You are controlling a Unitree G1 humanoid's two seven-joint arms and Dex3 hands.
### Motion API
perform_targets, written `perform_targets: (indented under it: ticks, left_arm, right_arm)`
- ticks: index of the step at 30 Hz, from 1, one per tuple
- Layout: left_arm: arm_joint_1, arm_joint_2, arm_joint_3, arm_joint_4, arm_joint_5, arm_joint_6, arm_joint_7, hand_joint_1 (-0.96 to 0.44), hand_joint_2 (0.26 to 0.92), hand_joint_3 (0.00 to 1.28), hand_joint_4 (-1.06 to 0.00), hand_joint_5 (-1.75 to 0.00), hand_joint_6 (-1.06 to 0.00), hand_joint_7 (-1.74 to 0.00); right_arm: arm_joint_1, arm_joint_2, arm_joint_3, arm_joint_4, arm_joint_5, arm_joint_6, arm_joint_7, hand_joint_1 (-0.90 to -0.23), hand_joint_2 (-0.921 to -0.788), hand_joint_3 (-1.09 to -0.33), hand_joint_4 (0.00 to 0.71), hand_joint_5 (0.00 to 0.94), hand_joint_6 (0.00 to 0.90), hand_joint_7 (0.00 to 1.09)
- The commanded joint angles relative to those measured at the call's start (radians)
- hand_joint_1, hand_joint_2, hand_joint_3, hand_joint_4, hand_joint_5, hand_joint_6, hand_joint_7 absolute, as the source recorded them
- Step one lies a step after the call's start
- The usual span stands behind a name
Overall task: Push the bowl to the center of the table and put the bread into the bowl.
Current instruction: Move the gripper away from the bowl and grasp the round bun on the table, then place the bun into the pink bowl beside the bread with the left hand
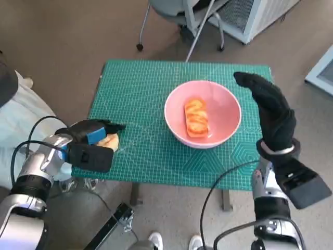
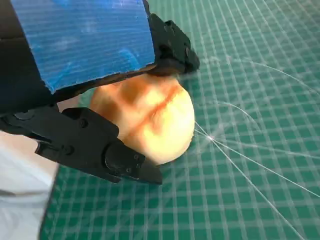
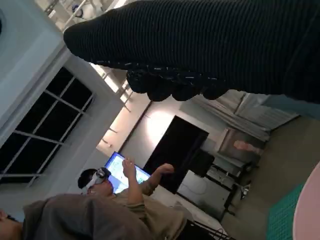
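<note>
Head view showed the round pink plastic bowl (image 1: 203, 113) near the desk (image 1: 135, 88) centre, one glazed bread loaf (image 1: 196, 118) inside. The left robot hand (image 1: 91, 143) gripped a round golden bun (image 2: 150, 117) at the desk's edge, not yet bowled; the gloved right robot hand (image 1: 270, 112) hovered open, empty, beside the bowl.

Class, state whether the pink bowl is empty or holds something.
Not empty: the pink bowl holds one bread piece lying inside. The left hand holds another bread roll.

Pink bowl (image 1: 179, 100) mid-table with a bread (image 1: 196, 119) inside; second bread roll (image 2: 150, 115) at table's left edge.
</note>
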Motion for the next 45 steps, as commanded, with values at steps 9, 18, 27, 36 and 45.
perform_targets:
  ticks: [9, 18, 27, 36, 45]
  left_arm:
    - [-0.037, 0.058, 0.149, -0.174, -0.167, -0.145, -0.001, 0.0, 0.92, 0.1, -0.61, -1.29, -0.65, -1.1]
    - [-0.166, 0.008, 0.235, -0.246, -0.21, -0.241, 0.098, 0.0, 0.919, 0.06, -0.64, -1.28, -0.71, -1.03]
    - [-0.309, -0.134, 0.192, -0.315, -0.184, -0.173, 0.099, 0.0, 0.914, 0.04, -0.67, -1.16, -0.72, -1.1]
    - [-0.403, -0.289, 0.103, -0.11, -0.134, -0.216, 0.14, 0.0, 0.916, 0.03, -0.69, -1.1, -0.72, -1.12]
    - [-0.418, -0.388, 0.05, -0.038, -0.185, 0.058, -0.234, -0.05, 0.811, 0.08, -0.08, -0.14, -0.06, -0.41]
  right_arm:
    - [0.019, -0.015, -0.005, -0.001, 0.004, 0.016, 0.005, -0.595, -0.921, -0.713, 0.313, 0.002, -0.001, 0.81]
    - [0.013, -0.012, 0.001, -0.003, 0.009, 0.026, 0.013, -0.598, -0.921, -0.712, 0.313, 0.001, -0.001, 0.81]
    - [0.011, -0.012, 0.004, -0.004, 0.004, 0.024, 0.012, -0.595, -0.921, -0.713, 0.312, 0.001, -0.001, 0.81]
    - [0.015, -0.013, 0.003, 0.001, 0.002, 0.017, 0.012, -0.591, -0.921, -0.714, 0.313, 0.001, -0.001, 0.81]
    - [0.035, -0.023, -0.004, -0.025, 0.013, 0.02, 0.014, -0.594, -0.921, -0.712, 0.313, 0.001, -0.001, 0.81]
